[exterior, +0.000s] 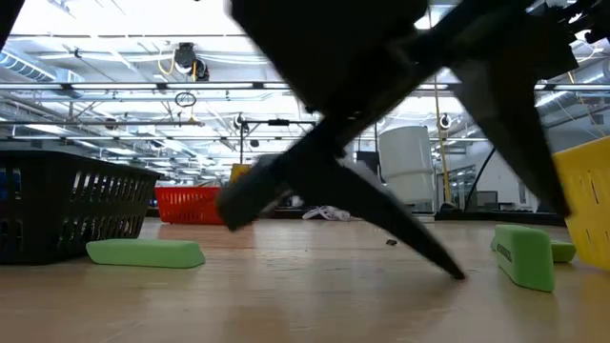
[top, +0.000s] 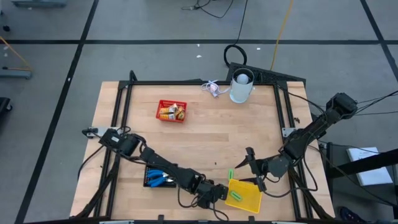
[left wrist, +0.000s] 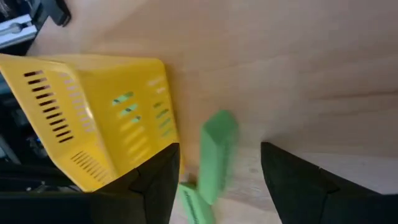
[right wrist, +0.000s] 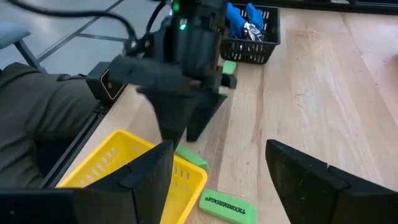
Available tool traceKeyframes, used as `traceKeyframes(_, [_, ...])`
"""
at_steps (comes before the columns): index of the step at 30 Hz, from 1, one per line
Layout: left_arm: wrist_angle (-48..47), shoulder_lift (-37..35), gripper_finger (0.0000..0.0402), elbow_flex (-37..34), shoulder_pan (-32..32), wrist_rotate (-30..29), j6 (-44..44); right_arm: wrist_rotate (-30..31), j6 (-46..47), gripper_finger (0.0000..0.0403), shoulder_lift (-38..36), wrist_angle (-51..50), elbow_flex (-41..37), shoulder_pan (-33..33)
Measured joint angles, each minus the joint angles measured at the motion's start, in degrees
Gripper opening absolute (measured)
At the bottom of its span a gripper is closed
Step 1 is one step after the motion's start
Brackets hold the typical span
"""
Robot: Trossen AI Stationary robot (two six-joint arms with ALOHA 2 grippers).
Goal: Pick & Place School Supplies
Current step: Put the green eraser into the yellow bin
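My left gripper (top: 219,191) stands open low over the table's near edge, beside the yellow basket (top: 245,198). In its wrist view a green bar (left wrist: 216,152) lies on the wood between its fingers, untouched, with a second green bar (left wrist: 193,206) beside it. The yellow basket holds another green bar (top: 235,196). My right gripper (top: 250,163) hangs open above the table right of centre, empty, near a green bar (top: 230,174). Blue-handled scissors (right wrist: 244,22) lie in the black basket (top: 158,178). Yellow-orange sticks (top: 171,112) fill the red basket (top: 171,112).
A white cup (top: 241,87) stands at the far edge, with a small tangle of cord (top: 211,88) beside it. A green bar (exterior: 145,252) lies on the wood by the black basket (exterior: 67,205). The middle of the table is bare wood (top: 211,137).
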Motion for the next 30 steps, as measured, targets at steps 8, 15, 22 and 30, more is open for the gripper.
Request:
traceKeyframes(8, [-4.4, 3.1, 0.0151, 6.9, 0.8, 1.7, 1.1, 0.0, 0.6, 0.0249, 0.0, 0.1, 0.0, 0.0])
traceKeyframes(15, [-7.4, 3.0, 0.0048, 6.7, 1.8, 3.6, 2.0, -0.1, 0.8, 0.0249, 0.0, -0.1, 0.0, 0.0])
traceKeyframes(22, [-7.7, 2.9, 0.0031, 6.7, 1.8, -0.2, -1.7, -0.1, 0.7, 0.0249, 0.0, -0.1, 0.0, 0.0])
traceKeyframes(30, [-10.4, 1.8, 0.0031, 6.7, 0.0, -15.1, -15.4, -0.1, 0.4, 0.0249, 0.0, -0.1, 0.0, 0.0])
